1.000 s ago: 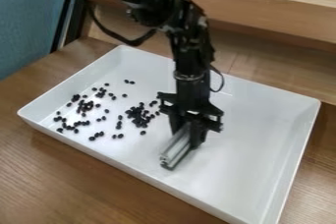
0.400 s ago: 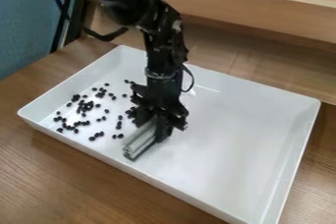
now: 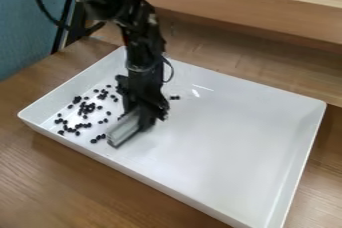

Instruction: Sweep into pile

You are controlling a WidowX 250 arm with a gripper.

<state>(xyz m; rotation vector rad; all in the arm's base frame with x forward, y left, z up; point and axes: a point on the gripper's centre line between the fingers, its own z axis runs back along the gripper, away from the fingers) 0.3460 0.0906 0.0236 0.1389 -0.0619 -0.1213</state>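
- Near the front of the tray [image 3: 220, 157], the grey bar [image 3: 123, 131] has been carried leftward to the scattered beans [image 3: 87, 107]; gathering is apparently being advanced.
- Farther back, two beans [image 3: 175, 97] are left apart.
- Above, the bar is clasped by the gripper [image 3: 139, 117], hung from the slanting arm [image 3: 138, 27].

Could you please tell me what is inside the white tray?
The tray holds small dark beans, most scattered toward the picture's left and a couple just right of the gripper, which holds a grey bar. Anything directly behind the gripper and bar is hidden.
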